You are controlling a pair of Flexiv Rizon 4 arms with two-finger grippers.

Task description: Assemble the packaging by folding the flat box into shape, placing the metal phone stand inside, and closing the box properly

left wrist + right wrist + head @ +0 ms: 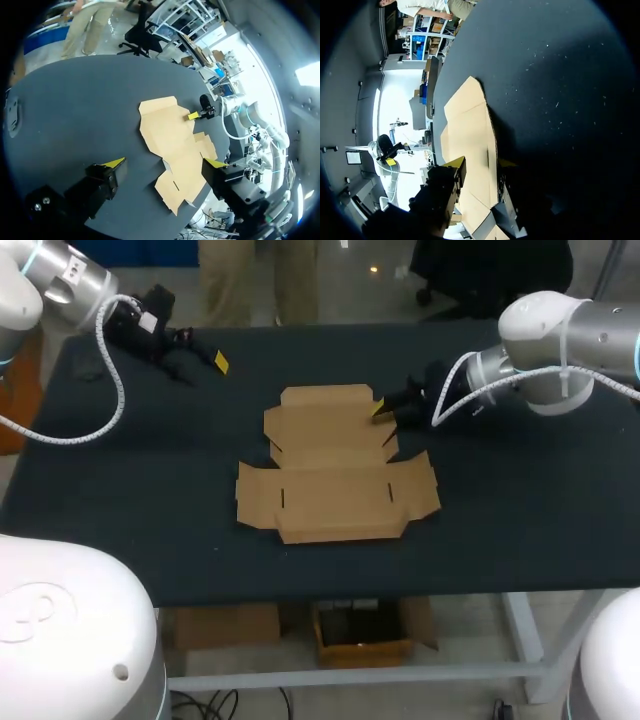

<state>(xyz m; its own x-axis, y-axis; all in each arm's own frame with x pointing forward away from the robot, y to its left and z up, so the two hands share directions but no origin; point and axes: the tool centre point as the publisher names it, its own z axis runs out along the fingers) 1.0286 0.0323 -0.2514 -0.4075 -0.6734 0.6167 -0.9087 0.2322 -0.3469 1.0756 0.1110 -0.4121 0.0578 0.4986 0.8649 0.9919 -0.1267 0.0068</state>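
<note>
Dead centre on the table, dark, matte and flecked with pale lint, lies the flat box. It is plain brown cardboard, a cut blank of panels and tabbed flaps, with two thin slots in its near panel, and some of its flaps and edges stand a little off the surface.

At about 1 o'clock from its middle, the right gripper sits low at the corner of the far flap. One yellow tip shows there and the rest is a dark lump (the second tip is lost in it). Its own wrist view shows the fingers apart, straddling the cardboard's edge. One finger is over the brown sheet, the other over bare table in heavy shadow, and I cannot tell whether either pad touches the sheet.

Out at 10 o'clock, well apart from the box, the left gripper hangs over the far corner, a white coiled cable looping off its arm. From its wrist, the fingers are spread wide, with the box lying on the table ahead of them.

A small grey object sits near the table's edge, too dim to name.
</note>
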